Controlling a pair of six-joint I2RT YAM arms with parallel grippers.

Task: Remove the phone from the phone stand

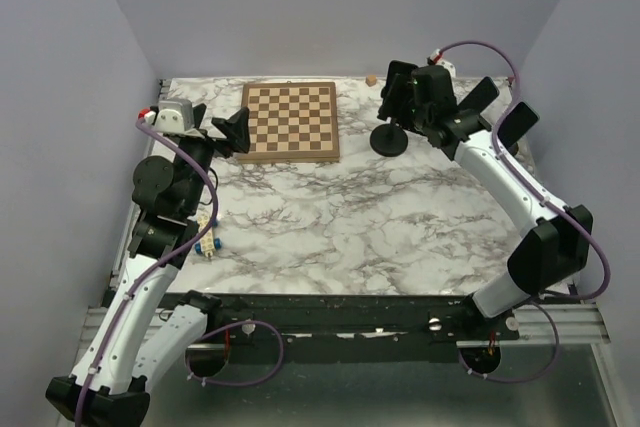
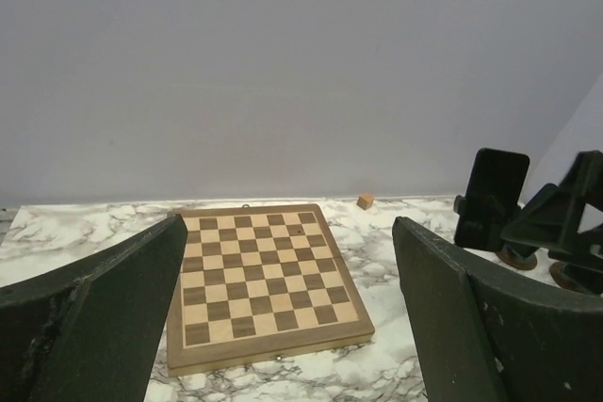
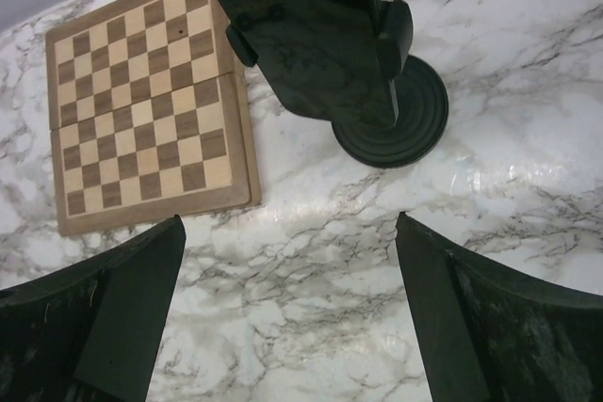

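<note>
phone (image 2: pixel 497 185) sits upright in stand (image 3: pixel 400 124) at far rt of desk (image 1: pixel 350 217), just rt of chessboard (image 1: pixel 291 122), w/ rt hand (image 3: pixel 287 223) wide open close by it, not touching, & left hand (image 2: pixel 289 223) open too, near board's left side.
</note>
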